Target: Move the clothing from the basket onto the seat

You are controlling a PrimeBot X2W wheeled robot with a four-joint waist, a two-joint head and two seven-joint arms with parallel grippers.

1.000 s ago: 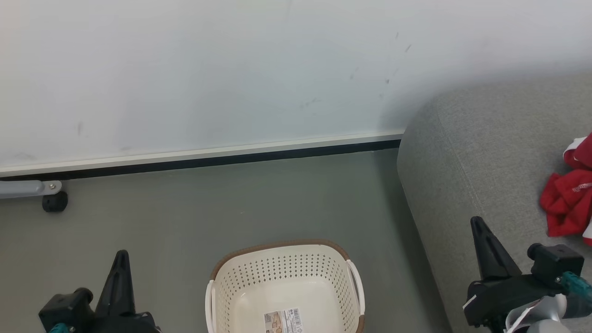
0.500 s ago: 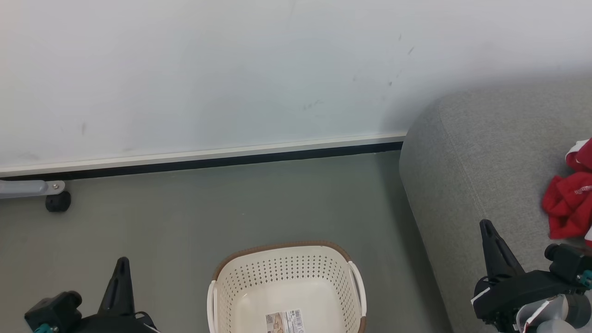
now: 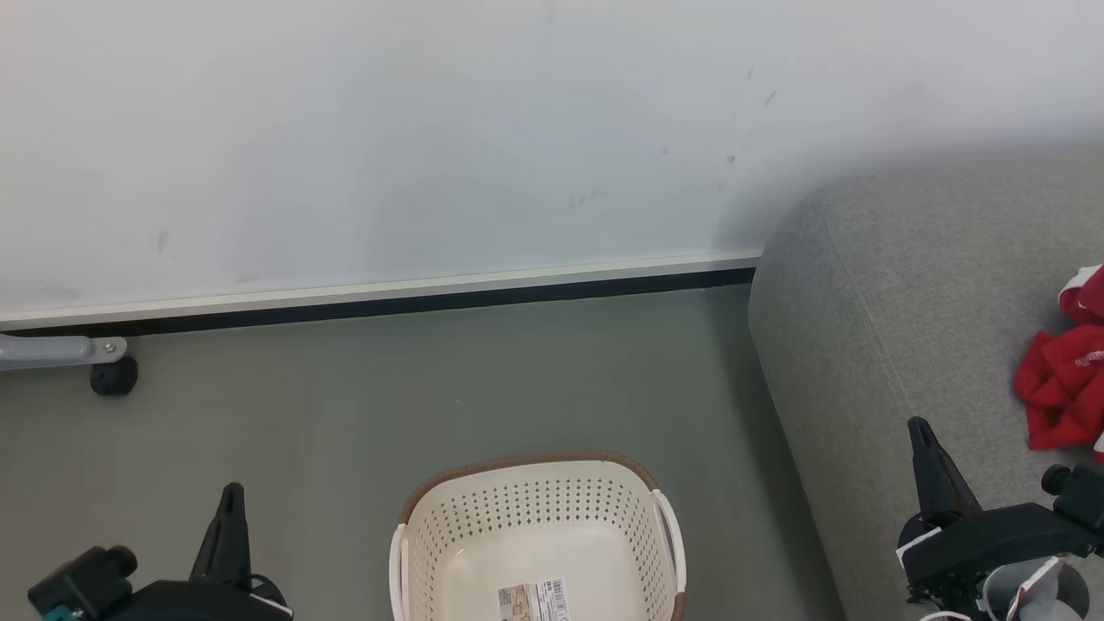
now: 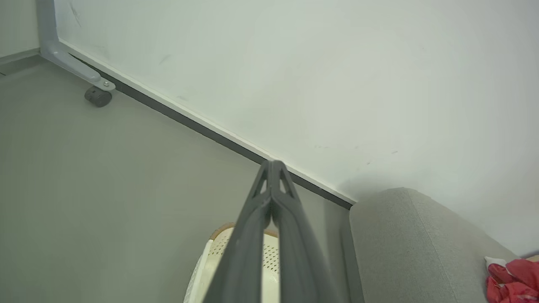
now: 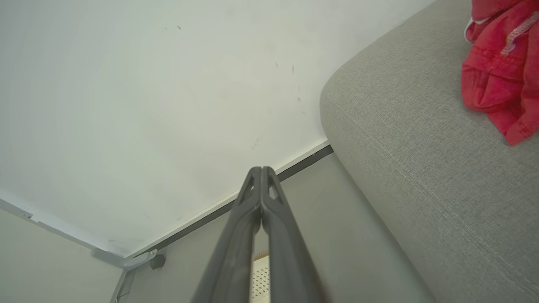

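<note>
Clenched and empty on either side of the basket (image 3: 535, 509)
Finds the left gripper (image 3: 230, 500) just left of the basket and the right gripper (image 3: 921, 435) well to its right, seen against the seat (image 3: 897, 302), fingers of each pressed flat together, grasping and touching nothing. Places the clothing (image 3: 1065, 392) on the seat, far right of the basket, a crumpled red heap with no clear long axis, cut off at the frame edge. Shows the basket mouth-up with a label sticker (image 3: 533, 600) on its floor, near end cropped, so cannot tell its long axis
</note>
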